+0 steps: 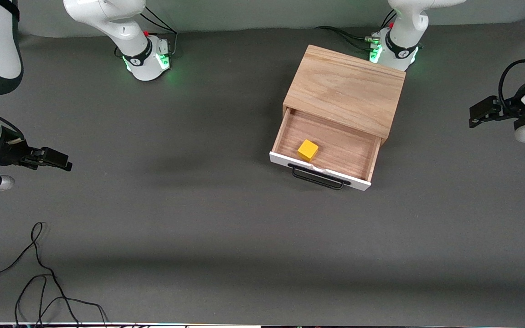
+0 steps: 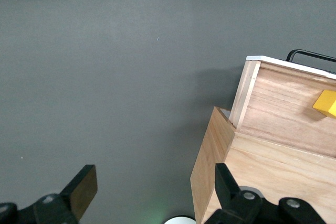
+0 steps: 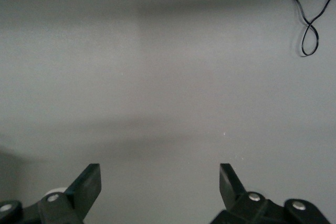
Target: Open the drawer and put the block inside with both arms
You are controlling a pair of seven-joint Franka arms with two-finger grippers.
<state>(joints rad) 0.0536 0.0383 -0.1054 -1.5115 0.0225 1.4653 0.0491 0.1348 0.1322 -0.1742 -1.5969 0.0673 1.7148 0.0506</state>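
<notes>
The light wood box (image 1: 344, 86) stands toward the left arm's end of the table, and its drawer (image 1: 331, 146) is pulled out toward the front camera. The drawer has a white front with a black bar handle (image 1: 319, 178). The yellow block (image 1: 308, 150) rests on the drawer's wooden floor, close to the front panel. My left gripper (image 1: 474, 116) hangs open and empty past the box, at the left arm's end of the table. In the left wrist view, the left gripper (image 2: 156, 187) looks down past the box's side (image 2: 210, 171), with the block (image 2: 326, 103) showing in the drawer (image 2: 283, 108). My right gripper (image 1: 64, 163) hangs open and empty over bare table at the right arm's end. In the right wrist view, only grey mat lies under the right gripper (image 3: 160, 184).
A loose black cable (image 1: 39, 273) lies on the mat close to the front camera, toward the right arm's end; the cable (image 3: 310, 19) also shows in the right wrist view. The right arm's base (image 1: 146, 59) and the left arm's base (image 1: 394, 50) stand along the table's edge farthest from the front camera.
</notes>
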